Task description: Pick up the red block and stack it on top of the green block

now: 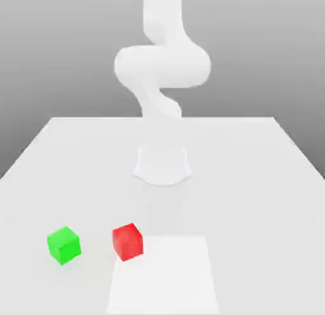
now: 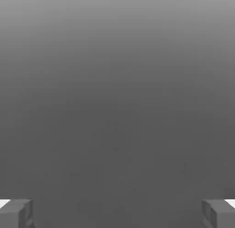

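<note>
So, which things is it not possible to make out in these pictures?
- Upper arm past the top edge: cut off in the exterior view.
- Gripper: cut off by the frame's edge in the hand view.
- Undersides of the red block and green block: turned away from the exterior view.
</note>
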Robot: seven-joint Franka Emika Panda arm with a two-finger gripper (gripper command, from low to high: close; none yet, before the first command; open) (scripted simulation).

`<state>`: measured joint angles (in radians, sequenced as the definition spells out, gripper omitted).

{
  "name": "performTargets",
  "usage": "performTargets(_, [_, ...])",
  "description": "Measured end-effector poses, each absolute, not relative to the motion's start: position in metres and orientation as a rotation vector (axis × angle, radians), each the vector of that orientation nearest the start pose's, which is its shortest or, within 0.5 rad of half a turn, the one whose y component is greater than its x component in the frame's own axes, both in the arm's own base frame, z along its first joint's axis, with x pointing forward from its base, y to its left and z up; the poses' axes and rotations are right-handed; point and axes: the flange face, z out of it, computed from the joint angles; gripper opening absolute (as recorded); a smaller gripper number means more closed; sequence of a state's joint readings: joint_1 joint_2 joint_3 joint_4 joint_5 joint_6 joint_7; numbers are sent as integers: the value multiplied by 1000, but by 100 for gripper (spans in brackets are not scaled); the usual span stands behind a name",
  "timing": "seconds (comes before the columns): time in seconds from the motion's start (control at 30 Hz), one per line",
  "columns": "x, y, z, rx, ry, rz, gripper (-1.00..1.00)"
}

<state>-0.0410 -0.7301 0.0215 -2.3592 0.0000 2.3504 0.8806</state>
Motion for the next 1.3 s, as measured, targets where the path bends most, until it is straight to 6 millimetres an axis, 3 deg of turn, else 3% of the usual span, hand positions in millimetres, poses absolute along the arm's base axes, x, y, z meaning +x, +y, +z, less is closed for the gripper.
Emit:
performTargets(0.13, [414, -20, 562, -2401, 1459, -751, 0])
performTargets(0.3, [427, -45, 437, -2304, 1809, -515, 0])
performTargets(0.43, [409, -63, 336, -2174, 2100, -308, 0])
performTargets(0.57, [363, -74, 234, -1976, 2409, -67, 0])
performTargets(0.63, [352, -75, 203, -1925, 2473, -17, 0])
performTargets(0.8, [348, -76, 155, -1909, 2493, 0, 0])
performTargets(0.83, [347, -75, 148, -1910, 2493, 0, -100])
performTargets(1.07, [347, -75, 147, -1909, 2493, -2, -100])
performTargets(1.3, [347, -75, 202, -1911, 2493, -3, -100])
